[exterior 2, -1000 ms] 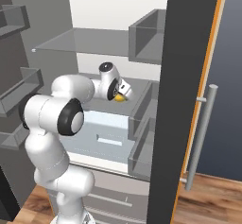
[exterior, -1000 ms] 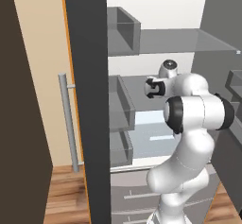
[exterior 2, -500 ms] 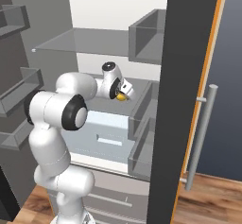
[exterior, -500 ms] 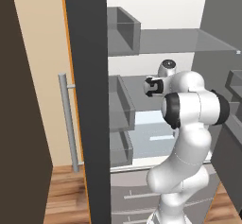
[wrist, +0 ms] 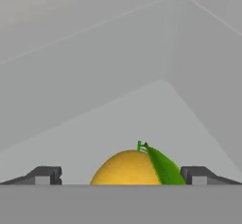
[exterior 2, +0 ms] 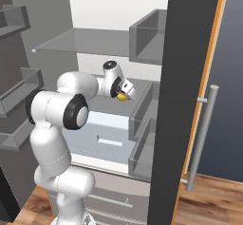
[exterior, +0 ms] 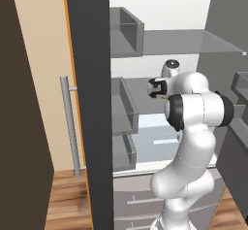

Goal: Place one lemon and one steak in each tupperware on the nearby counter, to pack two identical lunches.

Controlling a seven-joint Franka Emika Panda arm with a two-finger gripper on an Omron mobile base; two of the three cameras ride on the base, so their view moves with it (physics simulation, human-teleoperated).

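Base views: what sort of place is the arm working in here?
Most likely the inside of an open fridge in a kitchen: a glass shelf, door bins and a pale drawer below. The hand is closed around a lemon.

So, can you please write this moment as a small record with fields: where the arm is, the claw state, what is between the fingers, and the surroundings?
place: open fridge, arm reaching in over a grey shelf
claw: claw closed on the lemon, jaws held apart by it
fingers: dark fingertips at each side of the fruit, gripping it from both sides
object: lemon, yellow with a green leaf, held between the fingertips
held: the lemon is gripped
other view: lemon seen as a yellow spot just under the claw
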